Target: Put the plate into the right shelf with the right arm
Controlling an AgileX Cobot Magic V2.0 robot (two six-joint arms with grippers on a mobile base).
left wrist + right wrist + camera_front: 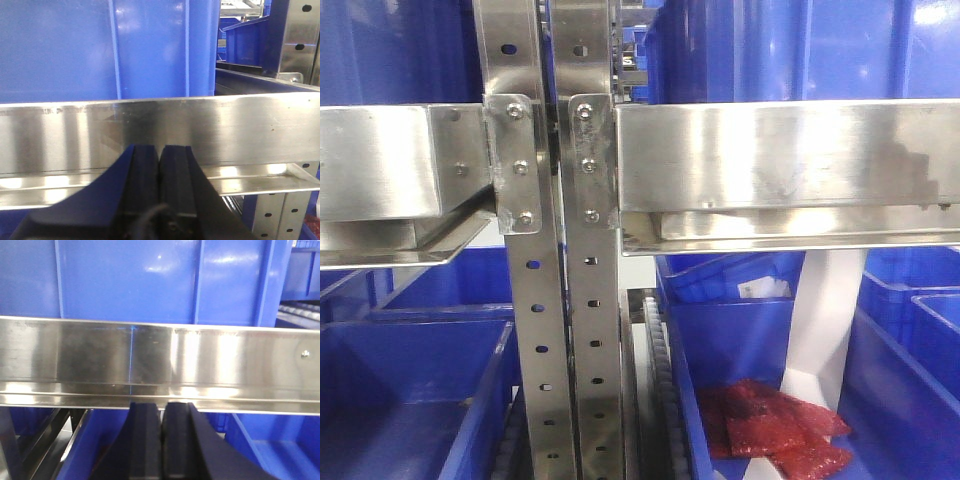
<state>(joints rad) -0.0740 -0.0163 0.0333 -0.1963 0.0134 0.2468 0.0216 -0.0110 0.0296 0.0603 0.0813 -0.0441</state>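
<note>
The right shelf (790, 160) is shiny steel racking with a broad beam, bolted perforated uprights (590, 300) and blue bins. A smooth white shape (820, 320) leans in the blue bin (740, 340) under that beam; I cannot tell whether it is the plate. My right gripper (162, 407) is shut with nothing between its black fingers, just below and in front of a steel beam (160, 360). My left gripper (159, 150) is also shut and empty, facing another steel beam (160, 130).
Red packets (775, 425) lie in the bin beside the white shape. Large blue bins (410, 390) fill the lower left level and the level above the beams (150, 280). A roller track (655, 380) runs beside the uprights.
</note>
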